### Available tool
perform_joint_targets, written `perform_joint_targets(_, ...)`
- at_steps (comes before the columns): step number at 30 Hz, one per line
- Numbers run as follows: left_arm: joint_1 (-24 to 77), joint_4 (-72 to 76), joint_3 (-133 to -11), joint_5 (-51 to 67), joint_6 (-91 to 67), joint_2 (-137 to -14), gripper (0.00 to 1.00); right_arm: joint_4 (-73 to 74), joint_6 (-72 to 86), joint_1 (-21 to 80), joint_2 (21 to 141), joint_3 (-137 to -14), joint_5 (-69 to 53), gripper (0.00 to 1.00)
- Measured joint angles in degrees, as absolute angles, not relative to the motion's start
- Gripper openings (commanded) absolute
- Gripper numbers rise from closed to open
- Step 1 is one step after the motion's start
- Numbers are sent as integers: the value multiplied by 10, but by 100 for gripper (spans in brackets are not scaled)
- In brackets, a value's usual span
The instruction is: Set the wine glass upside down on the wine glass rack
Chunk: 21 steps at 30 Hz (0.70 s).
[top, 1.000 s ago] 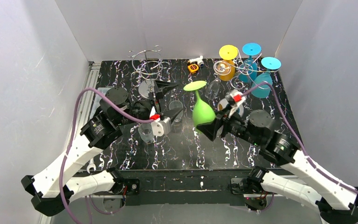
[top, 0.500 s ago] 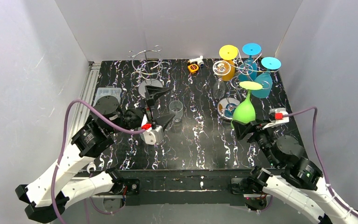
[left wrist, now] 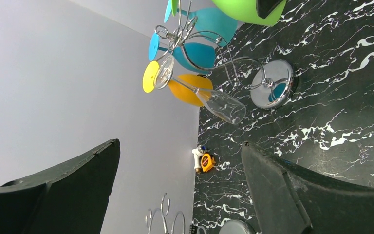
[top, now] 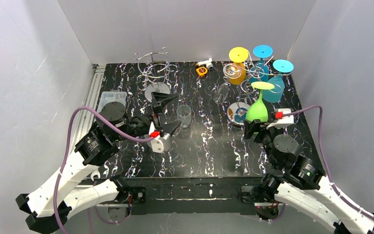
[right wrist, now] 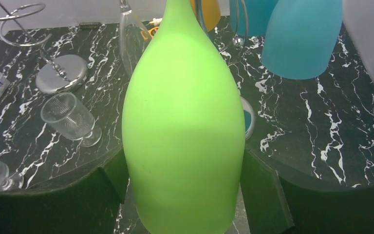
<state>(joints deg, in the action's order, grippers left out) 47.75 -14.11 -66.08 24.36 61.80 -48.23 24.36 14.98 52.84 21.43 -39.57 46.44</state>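
Top external view: the green wine glass (top: 256, 111) is held upside down, foot upward, with its bowl clamped between the fingers of the right end effector (top: 257, 126). The glass is found above the desk (top: 204, 146), just beside the wine glass rack (top: 235, 109) and near a teal glass (top: 274, 90); contact with the rack cannot be told. The left end effector (top: 167, 114) is seen spread apart, well away on the left.
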Motion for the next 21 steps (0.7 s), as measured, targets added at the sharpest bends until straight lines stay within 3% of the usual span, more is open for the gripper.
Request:
perform_joint_targets(9,477,-150,-659,239,626,-472,95,192,120,528,302,-397,489,69)
perform_joint_targets(21,477,-159,-651,232,633,-460,95,160,114,529,305,-400,516,71)
